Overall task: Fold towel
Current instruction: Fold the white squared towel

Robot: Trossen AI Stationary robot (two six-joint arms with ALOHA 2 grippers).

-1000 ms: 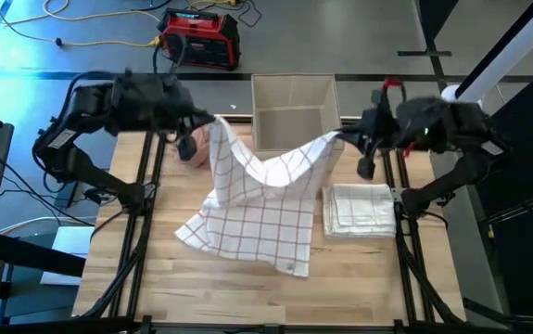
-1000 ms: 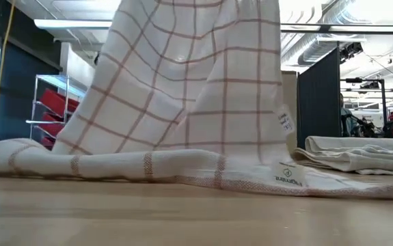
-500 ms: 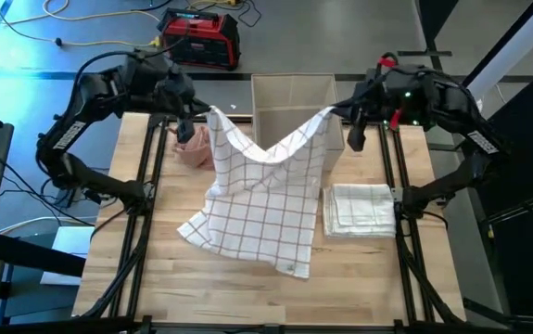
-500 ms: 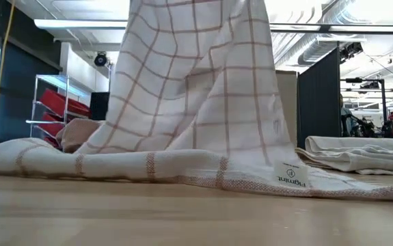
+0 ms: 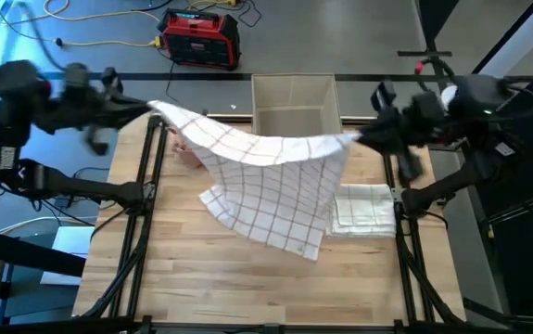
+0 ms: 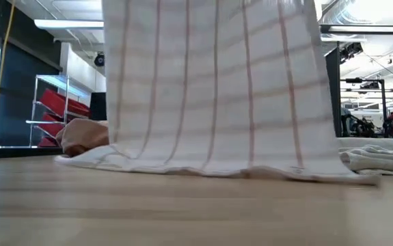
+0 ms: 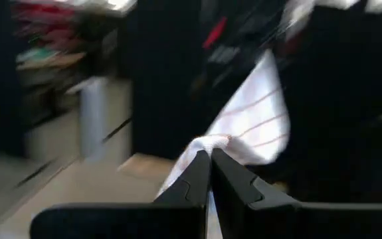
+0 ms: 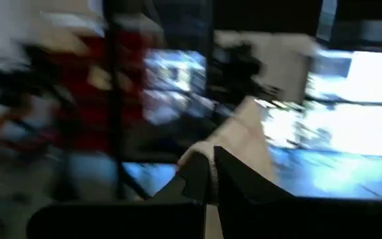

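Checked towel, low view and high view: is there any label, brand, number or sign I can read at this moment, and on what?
None can be read.
Checked towel: no tag shows, and its hem is blurred.
Red case on the floor: any markings are too small to read.

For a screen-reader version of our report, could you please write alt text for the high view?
Seen from above, the left gripper and right gripper hold a checked towel stretched between them by two corners, its lower edge trailing on the wooden table. A folded towel lies beside it, an open box behind.
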